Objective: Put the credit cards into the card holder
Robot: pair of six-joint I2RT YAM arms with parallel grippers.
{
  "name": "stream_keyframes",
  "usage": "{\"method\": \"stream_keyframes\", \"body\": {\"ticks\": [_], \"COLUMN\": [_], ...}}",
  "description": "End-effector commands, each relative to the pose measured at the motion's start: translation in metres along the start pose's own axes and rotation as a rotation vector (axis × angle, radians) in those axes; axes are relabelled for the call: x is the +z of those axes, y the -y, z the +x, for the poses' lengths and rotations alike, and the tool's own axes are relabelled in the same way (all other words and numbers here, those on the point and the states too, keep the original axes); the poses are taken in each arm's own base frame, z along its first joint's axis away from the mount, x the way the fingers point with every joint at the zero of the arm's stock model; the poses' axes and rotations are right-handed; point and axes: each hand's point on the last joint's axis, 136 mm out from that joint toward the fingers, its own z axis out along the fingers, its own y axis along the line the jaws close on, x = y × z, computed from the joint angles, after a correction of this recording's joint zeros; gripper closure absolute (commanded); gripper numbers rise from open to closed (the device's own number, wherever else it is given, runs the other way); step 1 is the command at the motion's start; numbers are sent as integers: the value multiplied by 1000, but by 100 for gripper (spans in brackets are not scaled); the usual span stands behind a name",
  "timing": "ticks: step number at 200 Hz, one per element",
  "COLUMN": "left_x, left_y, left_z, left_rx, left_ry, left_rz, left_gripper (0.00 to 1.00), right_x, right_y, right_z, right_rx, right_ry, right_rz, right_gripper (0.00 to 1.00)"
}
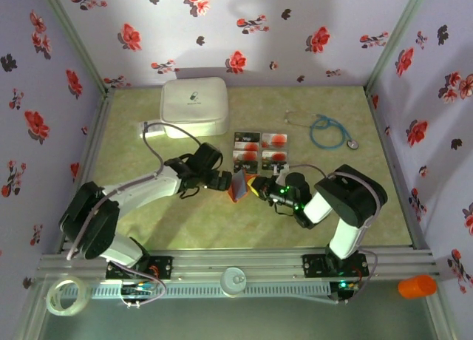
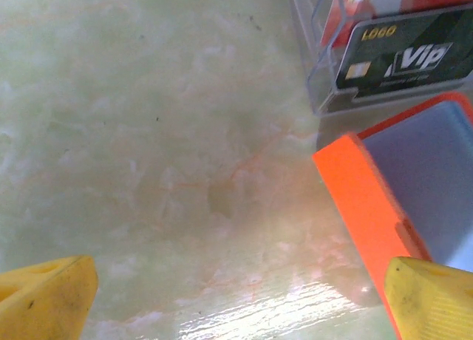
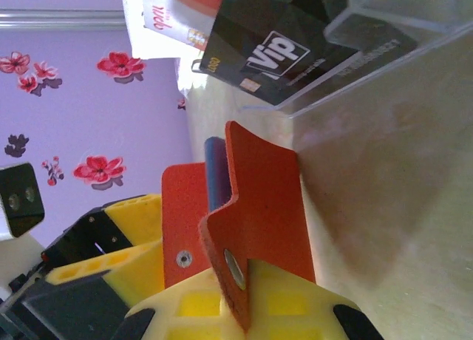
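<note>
Card holder open, upright; credit cards inside clear tray.

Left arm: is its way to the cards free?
Likely yes. The open left claw hovers over the table just short of the cards; the holder, gripped by the right claw, stands off to one side.

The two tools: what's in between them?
The orange card holder stands between the left tool and the right tool, seen in the top view. The right wrist view shows the right tool shut on its flap.
</note>
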Motion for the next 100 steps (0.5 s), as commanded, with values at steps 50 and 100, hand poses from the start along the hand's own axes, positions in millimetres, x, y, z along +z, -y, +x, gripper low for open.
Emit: {"method": "stream_keyframes", "body": {"ticks": [50,100], "left_x": [5,-28], "left_y": [-13,-7], "left_z": [6,-19], "left_rx": [39,7], "left_ry": [17,93], "left_rz": [-96,-60], "left_gripper": [0,0], "right_x": [-3,-2], "right_y": [-1,6], "right_z": [0,4], "right_rx": [-60,-54], "right_ry": [57,58], "right_rz": [-10,4], "right_gripper": [100,100]}}
